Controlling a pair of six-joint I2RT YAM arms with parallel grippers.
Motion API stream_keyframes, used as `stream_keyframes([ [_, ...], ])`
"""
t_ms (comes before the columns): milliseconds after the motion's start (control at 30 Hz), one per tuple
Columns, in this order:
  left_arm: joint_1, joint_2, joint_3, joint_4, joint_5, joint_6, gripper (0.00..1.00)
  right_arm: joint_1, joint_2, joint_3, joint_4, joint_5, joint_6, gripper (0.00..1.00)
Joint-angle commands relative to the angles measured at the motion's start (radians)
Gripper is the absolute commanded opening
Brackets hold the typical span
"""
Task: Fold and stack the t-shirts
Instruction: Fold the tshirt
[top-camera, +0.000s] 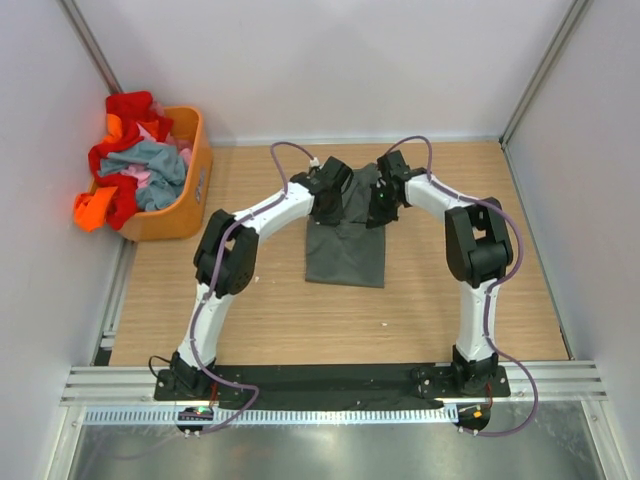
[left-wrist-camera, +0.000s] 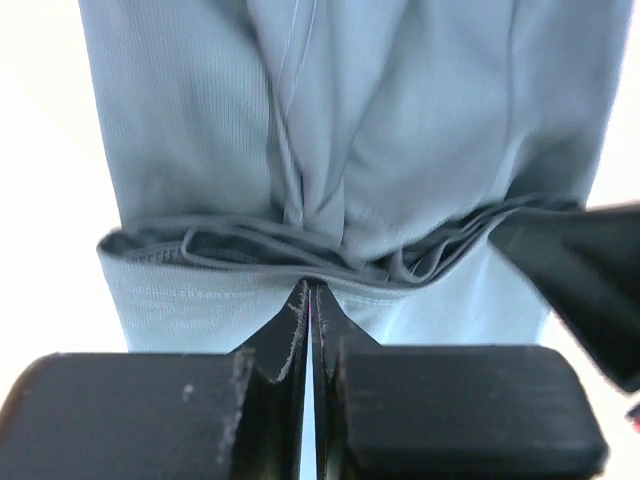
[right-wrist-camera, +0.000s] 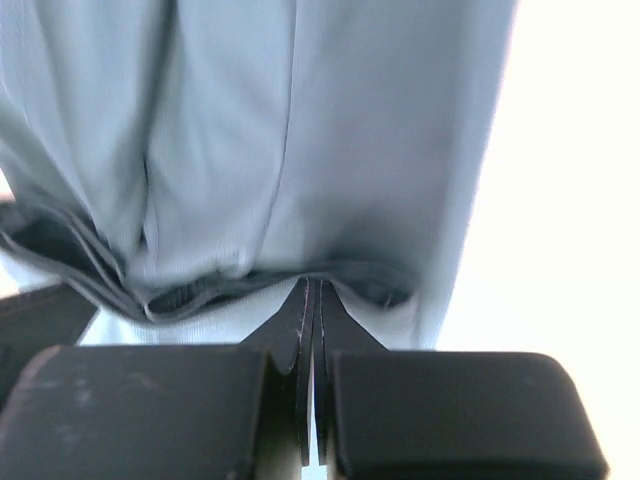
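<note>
"Top external view: where's the dark grey t-shirt (top-camera: 345, 250)?"
"Flat on the middle of the table (top-camera: 450, 310), long axis running near to far. One narrow end points at the near edge, and the far end is bunched."
"Grippers?"
"Both the left gripper (left-wrist-camera: 308, 292) and the right gripper (right-wrist-camera: 312, 285) clamp the folded edge across the shirt's middle (by the very tips only, I'd say)."
"Risk?"
"Layers slipping out on lifting, skewing the fold. The grippers also sit close and might bump."

Orange plastic basket (top-camera: 190, 195) at the far-left corner of a wooden table (top-camera: 300, 320), white walls (top-camera: 350, 60) around.
</note>
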Motion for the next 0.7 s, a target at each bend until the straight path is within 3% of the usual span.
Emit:
stream_keyframes([
  [0,0.025,0.039,0.067,-0.015,-0.017,0.025,0.03,-0.03,0.046,0.135,-0.043,-0.006,-0.038,0.02],
  [200,0.067,0.091,0.13,-0.032,0.009,0.049,0.05,-0.076,0.107,0.238,-0.072,-0.037,-0.025,0.02],
  [267,0.073,0.073,0.155,-0.052,0.009,0.077,0.07,-0.078,0.089,0.254,-0.096,-0.014,-0.028,0.1],
  [300,0.073,0.048,0.15,-0.054,0.001,0.086,0.11,-0.078,0.053,0.256,-0.101,0.008,-0.03,0.16],
  [333,0.073,0.022,0.129,-0.043,-0.008,0.098,0.24,-0.078,0.031,0.256,-0.103,0.023,-0.036,0.25],
  [400,0.073,-0.074,0.104,-0.037,-0.014,0.104,0.46,-0.078,-0.049,0.247,-0.113,0.06,-0.044,0.29],
  [433,0.071,-0.145,0.072,-0.035,-0.023,0.104,0.67,-0.078,-0.081,0.226,-0.115,0.069,-0.05,0.45],
  [500,0.071,-0.215,0.003,-0.034,-0.039,0.097,0.79,-0.078,-0.173,0.186,-0.106,0.103,-0.05,0.69],
  [533,0.071,-0.258,-0.029,-0.029,-0.052,0.091,0.84,-0.078,-0.204,0.158,-0.1,0.107,-0.05,0.88],
  [667,0.071,-0.447,-0.245,0.012,-0.039,0.042,0.79,-0.078,-0.369,-0.079,-0.049,0.081,-0.024,1.0],
])
